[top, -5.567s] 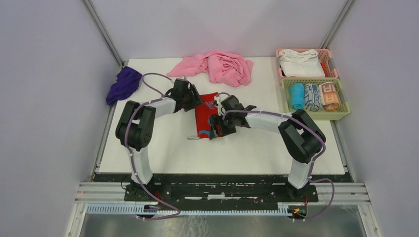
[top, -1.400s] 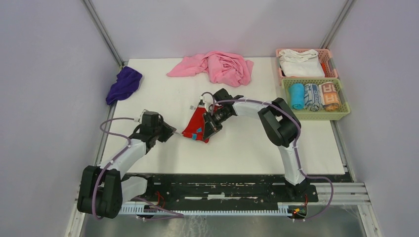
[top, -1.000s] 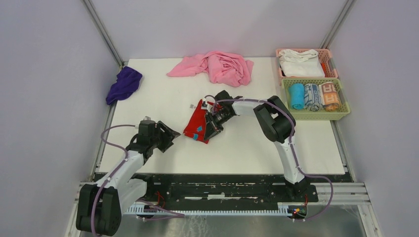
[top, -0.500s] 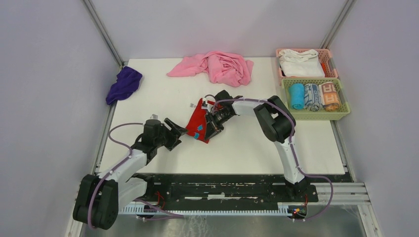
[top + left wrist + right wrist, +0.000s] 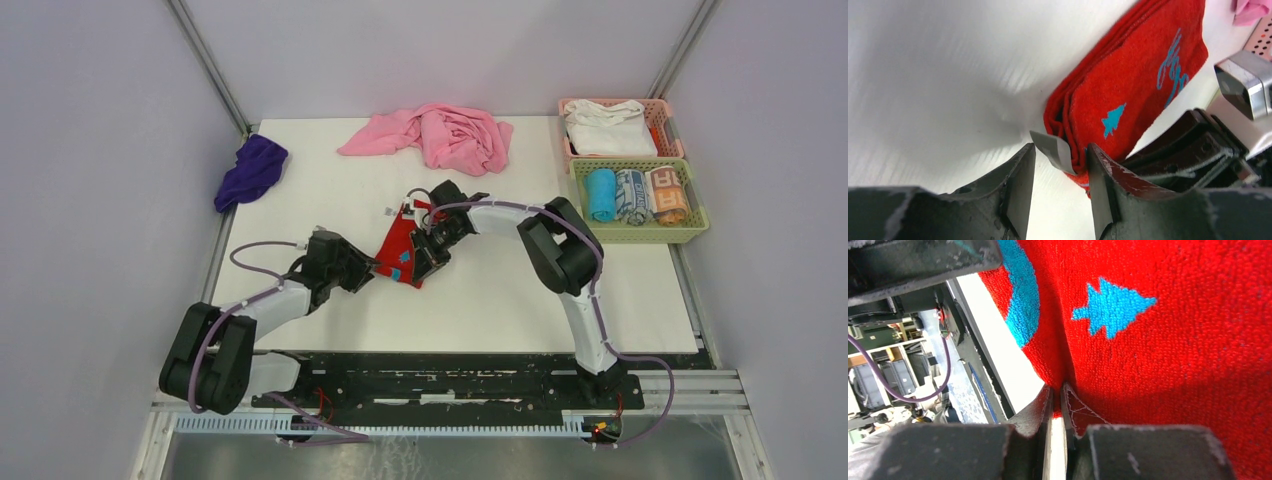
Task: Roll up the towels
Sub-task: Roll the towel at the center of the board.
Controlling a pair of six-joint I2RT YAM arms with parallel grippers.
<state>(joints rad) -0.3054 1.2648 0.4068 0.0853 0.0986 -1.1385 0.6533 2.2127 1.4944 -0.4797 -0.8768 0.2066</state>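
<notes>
Left pincer (image 5: 1060,155) (spread apart) sits beside the red towel (image 5: 1133,85) that the right pincer (image 5: 1056,388) clamps.

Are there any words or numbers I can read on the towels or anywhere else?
Nothing can be read for sure.
Red towel: curly blue writing, too squiggly to read.
Grey tag at its edge: no print shows.
Rolled towels in the green basket: print too small to read.

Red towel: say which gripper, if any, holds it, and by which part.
Right gripper pinches the red towel at a fold; left gripper open, straddling its grey tag.
</notes>
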